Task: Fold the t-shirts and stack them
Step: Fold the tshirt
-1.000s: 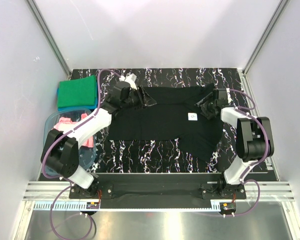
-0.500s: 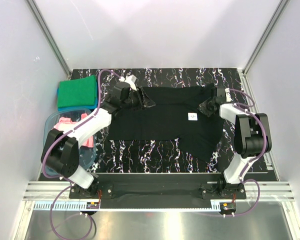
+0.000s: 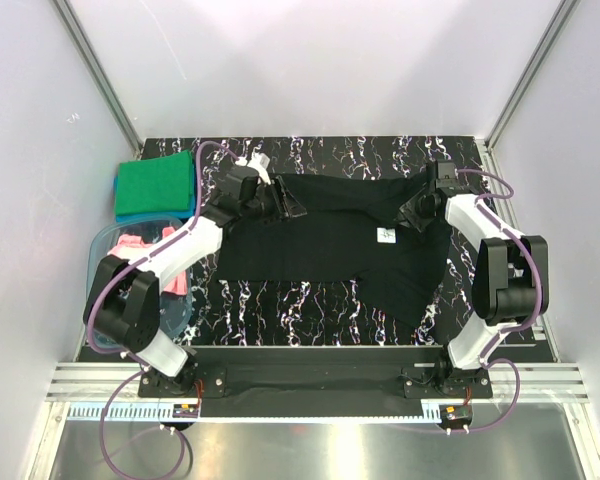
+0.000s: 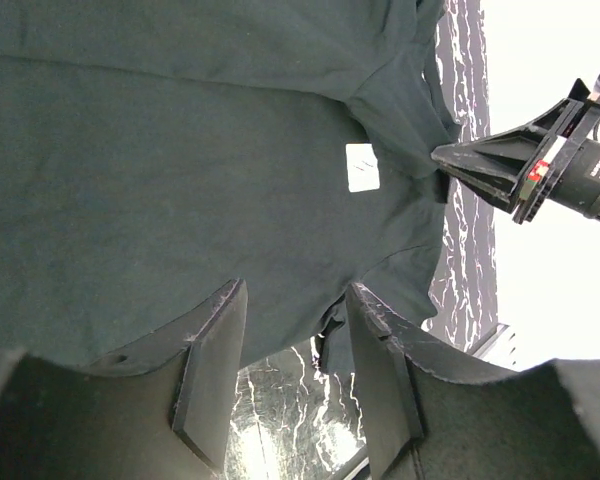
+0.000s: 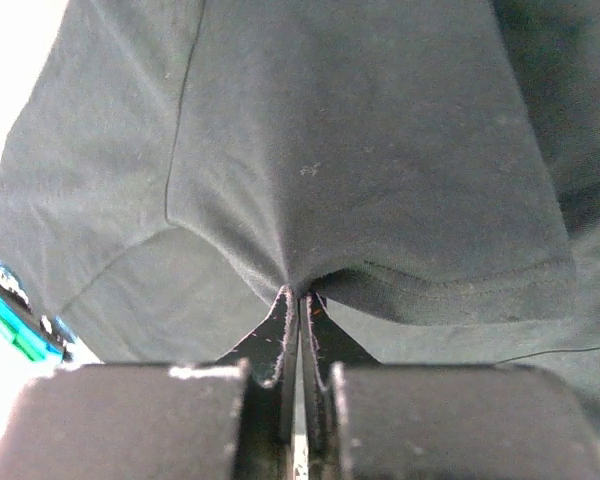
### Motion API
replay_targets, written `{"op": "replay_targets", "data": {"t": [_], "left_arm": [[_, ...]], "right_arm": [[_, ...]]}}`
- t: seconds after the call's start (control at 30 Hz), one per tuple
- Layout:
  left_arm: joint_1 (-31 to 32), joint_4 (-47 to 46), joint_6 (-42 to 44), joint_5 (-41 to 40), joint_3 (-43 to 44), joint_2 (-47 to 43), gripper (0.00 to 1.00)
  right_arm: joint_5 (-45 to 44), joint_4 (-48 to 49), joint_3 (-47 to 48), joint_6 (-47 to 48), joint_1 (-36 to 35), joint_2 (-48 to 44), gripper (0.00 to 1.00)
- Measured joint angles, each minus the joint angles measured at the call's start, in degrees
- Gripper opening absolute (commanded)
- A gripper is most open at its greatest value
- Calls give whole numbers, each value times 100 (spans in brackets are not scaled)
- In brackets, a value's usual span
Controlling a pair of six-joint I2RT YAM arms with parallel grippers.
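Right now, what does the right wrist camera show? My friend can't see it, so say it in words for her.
The right tool is pinched shut on a fold of the black t-shirt, seen from just behind the tool. The dark cloth fills nearly the whole picture, with a stitched hem running to the right of the pinch.

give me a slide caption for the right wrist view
The right hand pinched shut on a fold of the black t-shirt, the cloth drawn to a point between its fingers.

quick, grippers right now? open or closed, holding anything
Left gripper: open, holding nothing.
Right gripper: closed, pinching a fold of the black t-shirt.
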State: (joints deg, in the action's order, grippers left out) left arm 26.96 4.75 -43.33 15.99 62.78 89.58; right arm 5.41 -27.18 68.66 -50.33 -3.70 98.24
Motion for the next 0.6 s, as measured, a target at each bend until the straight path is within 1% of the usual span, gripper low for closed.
{"op": "replay_targets", "data": {"t": [0.07, 0.1, 0.17, 0.27, 0.37, 0.4, 0.47, 0.6], "left_arm": [[-2, 4, 17, 0, 0, 22, 50], [-2, 11, 46, 0, 0, 55, 51], [-15, 33, 103, -4, 17, 144, 52], [-92, 249, 302, -37, 273, 564, 52], [-365, 341, 455, -28, 780, 1211, 52], [-474, 354, 479, -20, 925, 1394, 52], [-811, 402, 535, 20, 1353, 1858, 52], [-1375, 494, 601, 90, 2138, 2647, 53]], "right_arm": [[151, -11, -26, -7, 0, 11, 23], [219, 11, -52, 9, 0, 15, 38], [310, -17, -72, 133, -2, 22, 48], [264, -168, 90, 516, 37, 46, 51], [295, -140, 562, 1010, 190, 205, 49], [348, -48, 741, 1185, 302, 289, 45], [507, 234, 1032, 1491, 601, 461, 43], [931, 752, 1467, 1947, 1250, 1043, 44]]}}
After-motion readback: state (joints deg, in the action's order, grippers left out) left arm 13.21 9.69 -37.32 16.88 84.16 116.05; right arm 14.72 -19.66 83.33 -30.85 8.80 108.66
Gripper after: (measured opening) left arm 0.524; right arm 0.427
